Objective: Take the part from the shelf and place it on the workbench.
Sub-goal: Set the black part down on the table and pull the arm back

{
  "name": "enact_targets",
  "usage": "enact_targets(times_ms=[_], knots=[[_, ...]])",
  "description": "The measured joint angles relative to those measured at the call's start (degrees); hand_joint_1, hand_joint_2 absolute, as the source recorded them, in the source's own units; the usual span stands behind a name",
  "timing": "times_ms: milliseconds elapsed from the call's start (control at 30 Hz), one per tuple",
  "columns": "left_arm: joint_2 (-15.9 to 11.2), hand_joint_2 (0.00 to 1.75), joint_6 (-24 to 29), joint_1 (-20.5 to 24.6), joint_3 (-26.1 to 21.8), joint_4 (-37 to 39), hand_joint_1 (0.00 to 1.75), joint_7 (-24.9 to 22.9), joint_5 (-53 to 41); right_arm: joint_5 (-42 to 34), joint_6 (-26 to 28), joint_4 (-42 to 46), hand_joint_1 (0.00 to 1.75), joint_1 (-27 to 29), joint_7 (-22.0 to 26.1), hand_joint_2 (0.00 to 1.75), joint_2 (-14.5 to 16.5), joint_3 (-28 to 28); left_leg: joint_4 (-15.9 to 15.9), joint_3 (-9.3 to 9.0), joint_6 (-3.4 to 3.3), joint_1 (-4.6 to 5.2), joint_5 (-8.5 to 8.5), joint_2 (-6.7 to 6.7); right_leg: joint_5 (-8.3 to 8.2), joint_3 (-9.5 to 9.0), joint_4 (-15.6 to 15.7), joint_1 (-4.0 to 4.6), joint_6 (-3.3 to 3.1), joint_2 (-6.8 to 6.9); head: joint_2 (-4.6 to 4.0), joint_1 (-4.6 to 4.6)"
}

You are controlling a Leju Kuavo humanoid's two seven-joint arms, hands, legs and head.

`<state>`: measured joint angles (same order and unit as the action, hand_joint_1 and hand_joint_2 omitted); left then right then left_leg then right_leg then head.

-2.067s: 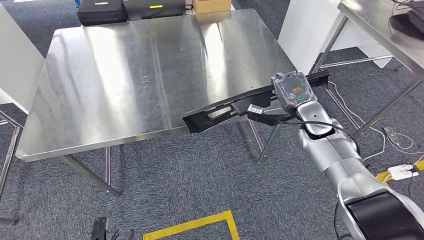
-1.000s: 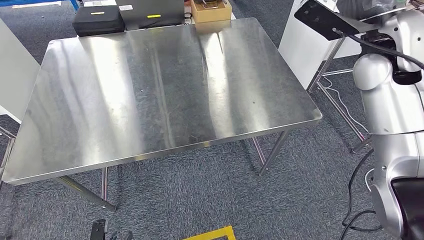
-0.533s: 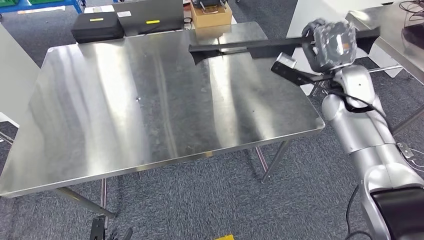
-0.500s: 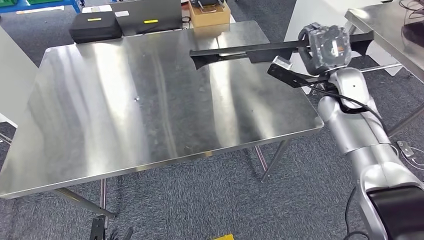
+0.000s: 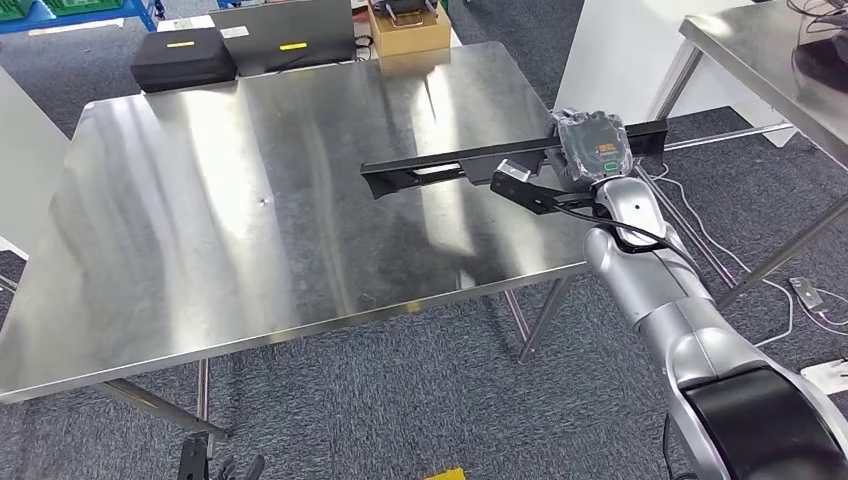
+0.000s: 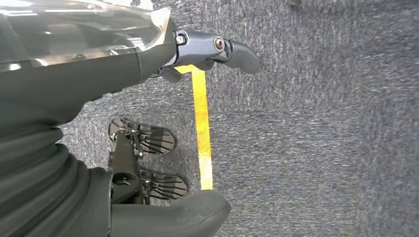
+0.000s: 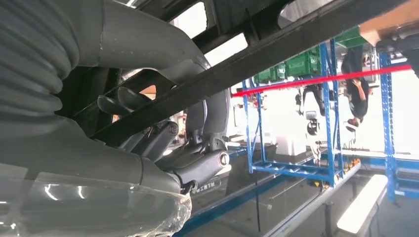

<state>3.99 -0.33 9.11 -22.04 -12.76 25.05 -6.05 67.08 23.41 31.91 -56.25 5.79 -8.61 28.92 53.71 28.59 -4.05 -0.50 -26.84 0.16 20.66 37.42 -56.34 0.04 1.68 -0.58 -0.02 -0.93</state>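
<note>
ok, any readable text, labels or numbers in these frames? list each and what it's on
None can be read.
Yellow sticker on the black case: too small to read.
Yellow and white stickers on the grey box: too small.
Orange and green marks on the back of the right hand, which holds the long black part: blurred.
Small print on a finger in the right wrist view: too small and turned.

The table (image 5: 250, 200) stands ahead of the robot; the part (image 5: 470, 165) lies crosswise above the table's right half, one end jutting past the right edge, held there by the right hand (image 5: 593, 148). Behind the table's far edge sit a case (image 5: 183, 57) to the left and a box (image 5: 408, 28) further right; a second table (image 5: 760, 50) stands well off to the right; the left hand (image 6: 148, 123) hangs over the floor (image 6: 316, 123).
</note>
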Motion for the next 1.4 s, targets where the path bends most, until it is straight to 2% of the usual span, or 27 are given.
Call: enact_targets(times_ms=[33, 100, 133, 167, 200, 267, 300, 333, 367, 433, 500, 533, 633, 667, 700, 767, 833, 900, 1000, 1067, 1133, 1167, 1200, 1233, 1300, 1367, 1400], knots=[[0.08, 1.75, 0.00, 0.03, 0.00, 0.00, 0.00, 0.01, 0.00, 0.00, 0.17, -0.30, 1.75, -0.20, -0.02, 1.75, 0.08, 0.10, -0.77, -0.52, 0.12, -0.27, 0.53, 0.12, 0.97, 1.03, -2.20, 0.00, 0.00, 0.08, 0.00, 0.09], [0.21, 1.75, -0.01, 0.03, -0.01, 0.00, 0.00, 0.01, 0.00, 0.00, 0.38, -0.96, 1.75, -0.41, -0.05, 1.75, 0.18, 0.27, -1.06, -0.76, 0.31, -0.46, 0.75, 0.23, 3.94, 4.48, -9.77, -0.54, 0.18, 0.15, 0.00, 0.20], [0.26, 1.75, -0.02, -0.02, -0.02, 0.00, 0.00, 0.01, 0.00, -0.01, 0.41, -1.27, 1.75, -0.37, -0.07, 1.75, 0.20, 0.34, -0.98, -0.78, 0.46, -0.58, 0.68, 0.21, 5.08, 6.17, -13.31, -0.86, 0.51, 0.16, 0.00, 0.20], [0.33, 1.75, -0.04, -0.09, -0.02, 0.00, 0.00, 0.00, 0.00, 0.00, 0.41, -1.56, 1.75, -0.27, -0.08, 1.75, 0.20, 0.40, -0.83, -0.81, 0.70, -0.75, 0.53, 0.15, 5.45, 7.02, -15.08, -1.24, 1.04, 0.18, 0.00, 0.19], [0.38, 1.75, -0.05, -0.15, -0.03, 0.00, 0.00, -0.01, 0.00, 0.01, 0.41, -1.81, 1.75, -0.22, -0.09, 1.75, 0.21, 0.45, -0.54, -0.85, 1.09, -1.03, 0.27, 0.07, 4.81, 6.64, -14.33, -1.64, 1.82, 0.23, 0.00, 0.19], [0.42, 1.75, -0.09, -0.16, -0.06, 0.00, 0.00, -0.01, 0.00, 0.02, 0.41, -2.18, 1.75, -0.23, -0.09, 1.75, 0.28, 0.51, 0.63, -0.80, 2.38, -1.65, -0.75, -0.26, 2.10, 2.98, -7.19, -2.53, 3.69, 0.10, 0.00, 0.22], [0.33, 1.75, -0.08, -0.08, -0.08, 0.00, 0.00, 0.00, 0.00, 0.05, 0.44, -2.39, 1.75, -0.30, -0.10, 1.75, 0.36, 0.55, 1.42, -0.38, 3.15, -1.80, -1.37, -0.45, 1.24, 1.03, -3.82, -2.72, 4.23, -0.28, 0.00, 0.36], [0.25, 1.75, -0.07, -0.02, -0.10, 0.00, 0.00, 0.01, 0.00, 0.15, 0.52, -2.59, 1.75, -0.32, -0.16, 1.75, 0.41, 0.58, 2.11, 0.08, 3.76, -1.84, -1.88, -0.64, 0.97, -0.15, -1.80, -2.81, 4.14, -0.59, 0.00, 0.42], [0.21, 1.75, -0.05, 0.05, -0.11, 0.00, 0.00, 0.01, -0.01, 0.33, 0.65, -2.82, 1.75, -0.22, -0.29, 1.75, 0.47, 0.60, 2.58, 0.51, 4.21, -1.77, -2.18, -0.77, 1.33, -0.50, -1.26, -2.66, 3.66, -0.85, 0.00, 0.37], [0.29, 1.75, -0.03, 0.06, -0.12, 0.00, 0.00, -0.03, -0.03, 0.82, 1.07, -3.22, 1.75, 0.02, -0.72, 1.75, 0.61, 0.64, 2.85, 0.99, 4.58, -1.87, -2.43, -1.08, 1.83, -0.20, -1.89, -2.45, 2.15, -0.51, 0.00, 0.16], [0.39, 1.75, -0.02, 0.09, -0.12, 0.00, 0.00, -0.15, -0.08, 1.28, 1.57, -3.44, 1.75, 0.22, -1.10, 1.75, 0.86, 0.65, 4.34, 1.68, 4.80, -2.09, -3.40, -0.86, 2.25, -0.29, -2.13, -2.48, 1.19, -0.17, 0.00, -0.08], [0.41, 1.75, -0.02, 0.17, -0.12, 0.00, 0.00, -0.20, -0.15, 1.51, 1.82, -3.52, 1.75, 0.28, -1.22, 1.75, 0.97, 0.65, 6.71, 2.85, 4.86, -2.11, -4.56, -0.64, 2.43, -0.47, -2.12, -2.45, 0.82, 0.03, 0.00, -0.23], [0.46, 1.75, -0.02, 0.33, -0.12, 0.00, 0.00, -0.40, -0.46, 2.19, 2.47, -3.80, 1.75, 0.90, -1.69, 1.75, 1.39, 0.67, 18.05, 9.78, 4.62, -1.82, -8.36, -0.30, 2.96, -0.97, -2.11, -1.71, -0.12, 0.76, 0.00, -0.42], [0.48, 1.75, -0.02, 0.32, -0.12, 0.00, 0.00, -0.51, -0.55, 2.37, 2.60, -3.87, 1.75, 1.21, -1.86, 1.75, 1.54, 0.67, 20.26, 11.63, 4.34, -1.69, -8.31, -0.30, 3.13, -1.15, -2.11, -1.39, -0.37, 1.01, 0.00, -0.42], [0.50, 1.75, -0.01, 0.30, -0.12, 0.00, 0.00, -0.60, -0.62, 2.51, 2.66, -3.92, 1.75, 1.49, -1.98, 1.75, 1.66, 0.68, 20.38, 12.46, 3.92, -1.51, -7.18, -0.28, 3.29, -1.37, -2.11, -1.09, -0.60, 1.28, 0.00, -0.42], [0.52, 1.75, 0.00, 0.40, -0.12, 0.00, 0.00, -0.75, -0.76, 2.75, 2.72, -3.94, 1.75, 1.76, -2.17, 1.75, 1.76, 0.66, 14.54, 10.86, 2.56, -0.80, -2.37, 0.31, 3.58, -1.92, -2.08, -0.59, -0.98, 1.83, 0.00, -0.42], [0.50, 1.75, -0.01, 0.72, -0.10, -0.01, 0.00, -0.90, -1.03, 3.03, 2.90, -3.96, 1.75, 1.82, -2.25, 1.75, 1.71, 0.58, 7.84, 8.25, 1.23, 0.25, 0.91, 1.94, 3.83, -2.27, -2.03, -0.11, -1.07, 2.41, 0.00, -0.35], [0.54, 1.75, -0.01, 1.03, -0.06, -0.02, 0.00, -1.10, -1.25, 3.40, 3.12, -3.97, 1.75, 2.07, -2.26, 1.75, 1.54, 0.46, 5.68, 7.48, 0.81, 0.94, 1.27, 2.54, 3.99, -2.36, -1.93, 0.08, -0.86, 3.13, 0.00, -0.32], [0.74, 1.75, -0.01, 1.08, 0.01, -0.04, 0.00, -1.27, -1.37, 4.03, 3.26, -3.84, 1.75, 2.47, -2.16, 1.75, 1.31, 0.16, 4.37, 6.60, 0.67, 0.78, 2.03, 1.20, 4.55, -2.17, -2.47, 0.04, -0.22, 3.42, 0.00, -0.33], [0.89, 1.75, -0.02, 1.21, 0.05, -0.06, 0.00, -1.32, -1.47, 4.39, 3.27, -3.75, 1.75, 2.67, -2.13, 1.75, 0.98, -0.08, 3.40, 5.80, 0.31, 0.41, 2.73, 0.40, 6.57, -0.11, -6.81, -0.11, -0.09, 2.09, 0.00, -0.23], [1.02, 1.75, -0.05, 1.36, 0.08, -0.07, 0.00, -1.37, -1.62, 5.11, 3.25, -3.76, 1.75, 3.22, -2.29, 1.75, 0.59, -0.21, 3.29, 5.76, 0.04, 0.40, 2.87, -0.52, 9.17, 3.55, -14.20, -0.44, -0.02, 1.07, 0.00, -0.15], [1.11, 1.75, -0.07, 1.35, 0.09, -0.07, 0.00, -1.39, -1.68, 5.63, 3.26, -3.76, 1.75, 3.59, -2.48, 1.75, 0.40, -0.26, 3.31, 5.74, 0.08, 0.38, 2.84, -1.00, 9.75, 5.00, -16.77, -0.61, 0.26, 0.92, 0.00, -0.14], [1.23, 1.75, -0.08, 1.31, 0.09, -0.07, 0.00, -1.40, -1.74, 6.18, 3.30, -3.76, 1.75, 3.90, -2.71, 1.75, 0.26, -0.31, 3.35, 5.71, 0.16, 0.36, 2.77, -1.44, 9.43, 5.54, -17.30, -0.78, 0.75, 0.84, 0.00, -0.14], [1.32, 1.75, -0.09, 1.28, 0.10, -0.07, 0.00, -1.41, -1.78, 6.70, 3.36, -3.77, 1.75, 4.09, -2.93, 1.75, 0.17, -0.35, 3.46, 5.66, 0.32, 0.29, 2.66, -1.83, 8.23, 5.00, -15.54, -0.99, 1.38, 0.82, 0.00, -0.13], [1.39, 1.75, -0.06, 1.26, 0.10, -0.07, 0.00, -1.42, -1.86, 7.62, 3.61, -3.90, 1.75, 4.20, -3.21, 1.75, 0.13, -0.43, 3.97, 5.69, 0.94, 0.18, 2.18, -2.37, 4.80, 1.72, -7.71, -1.46, 2.49, 0.78, 0.00, -0.08], [1.40, 1.75, 0.01, 1.27, 0.12, -0.07, 0.00, -1.52, -1.85, 8.88, 3.93, -4.23, 1.75, 4.25, -3.51, 1.75, 0.18, -0.43, 4.69, 6.08, 1.62, 0.36, 1.60, -2.69, 3.00, -0.74, -2.47, -1.57, 2.28, 0.58, 0.00, -0.04], [1.38, 1.75, 0.02, 1.26, 0.11, -0.07, 0.00, -1.71, -1.52, 9.64, 4.07, -4.44, 1.75, 4.35, -3.73, 1.75, 0.26, -0.40, 4.94, 6.30, 1.54, 0.48, 1.45, -2.75, 2.91, -1.07, -1.78, -1.55, 1.86, 0.49, 0.00, -0.05]])
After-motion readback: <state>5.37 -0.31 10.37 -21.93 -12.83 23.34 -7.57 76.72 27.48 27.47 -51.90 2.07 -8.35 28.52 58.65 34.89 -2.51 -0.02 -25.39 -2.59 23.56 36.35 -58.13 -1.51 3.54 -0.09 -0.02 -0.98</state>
